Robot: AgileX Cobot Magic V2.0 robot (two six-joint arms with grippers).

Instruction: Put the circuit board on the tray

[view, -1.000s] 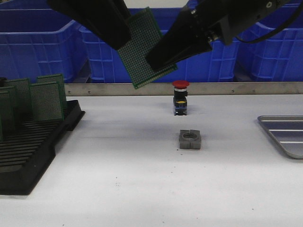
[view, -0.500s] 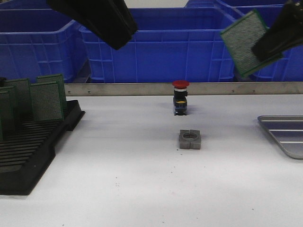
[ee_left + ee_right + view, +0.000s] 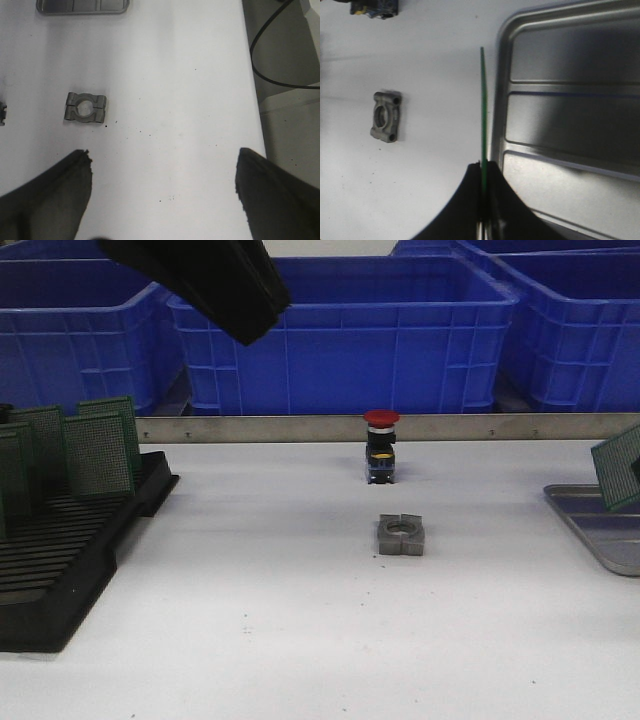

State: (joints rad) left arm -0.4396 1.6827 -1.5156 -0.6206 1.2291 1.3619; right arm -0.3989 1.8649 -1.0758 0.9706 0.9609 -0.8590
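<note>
A green circuit board [image 3: 622,468] hangs tilted at the front view's right edge, just over the far-left corner of the silver-grey tray [image 3: 600,535]. In the right wrist view the board [image 3: 483,105] shows edge-on, with my right gripper [image 3: 483,167] shut on it, beside the tray's rim [image 3: 498,100]. The right arm itself is out of the front view. My left gripper [image 3: 162,162] is open above bare table, nothing between its fingers; its dark arm [image 3: 200,280] shows at the front view's upper left.
A black slotted rack [image 3: 70,540] holding several green boards stands at the left. A grey metal clamp block [image 3: 402,535] lies mid-table, a red-capped push button [image 3: 381,445] behind it. Blue bins [image 3: 340,330] line the back behind a metal rail.
The right gripper has carried the board from beside the left gripper at upper centre to the right and down, to just above the tray's corner. The left arm has stayed put.
</note>
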